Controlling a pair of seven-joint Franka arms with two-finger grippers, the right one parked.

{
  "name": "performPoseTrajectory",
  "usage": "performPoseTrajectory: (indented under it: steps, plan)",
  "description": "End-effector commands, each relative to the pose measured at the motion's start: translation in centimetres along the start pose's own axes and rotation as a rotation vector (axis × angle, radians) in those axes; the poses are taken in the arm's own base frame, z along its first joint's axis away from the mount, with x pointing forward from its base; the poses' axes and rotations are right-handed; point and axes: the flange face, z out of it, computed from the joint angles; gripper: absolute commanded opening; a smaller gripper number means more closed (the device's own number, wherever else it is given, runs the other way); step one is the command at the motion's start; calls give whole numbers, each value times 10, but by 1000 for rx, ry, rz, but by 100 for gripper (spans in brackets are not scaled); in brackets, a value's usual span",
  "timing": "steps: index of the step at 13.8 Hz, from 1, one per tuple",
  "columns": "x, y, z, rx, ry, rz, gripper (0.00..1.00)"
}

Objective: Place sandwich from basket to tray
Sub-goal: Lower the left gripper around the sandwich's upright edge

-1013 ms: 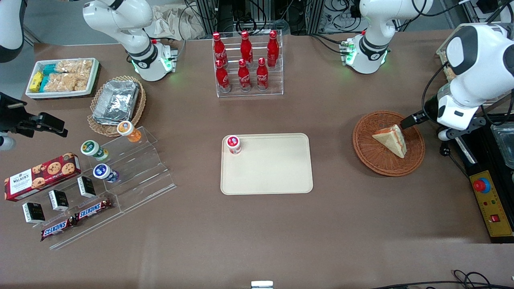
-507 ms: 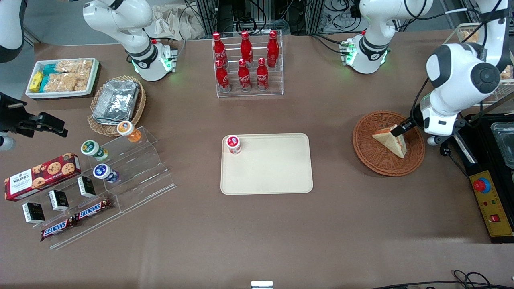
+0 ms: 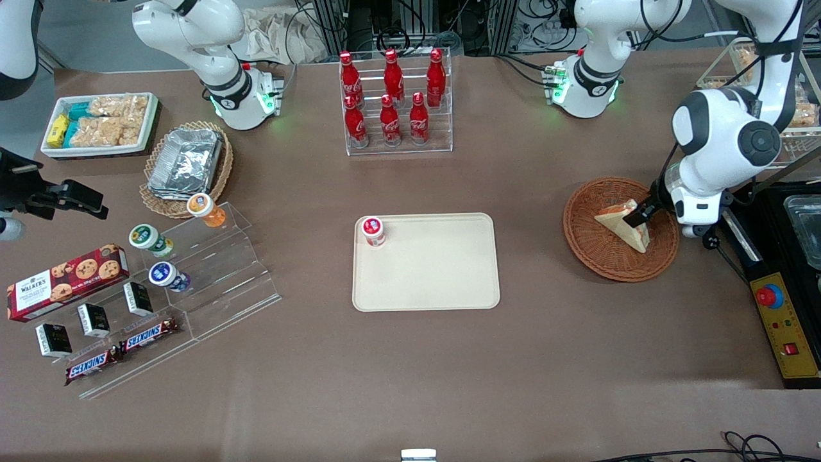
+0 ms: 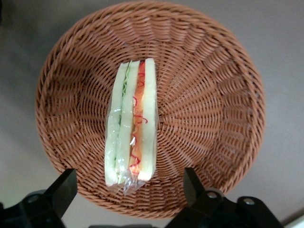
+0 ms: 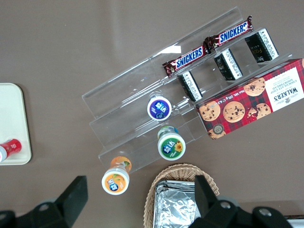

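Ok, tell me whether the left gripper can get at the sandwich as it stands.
Probably yes: the gripper hangs open above the sandwich in the basket, fingers either side, nothing between.

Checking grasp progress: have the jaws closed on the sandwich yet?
No. The gripper hangs open above the sandwich, which lies in the basket.

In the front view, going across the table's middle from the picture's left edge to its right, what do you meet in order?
Cookie box → clear stepped stand → red-lidded cup standing on the tray → basket → sandwich → gripper, open above the sandwich.
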Motion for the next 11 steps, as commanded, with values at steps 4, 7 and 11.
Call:
performPoseTrajectory:
  steps: [4, 7, 11]
  plan:
    - [8, 4, 50, 16, 3, -76, 100]
    - [13, 6, 72, 17, 8, -79, 100]
    - [15, 6, 78, 21, 6, -78, 72]
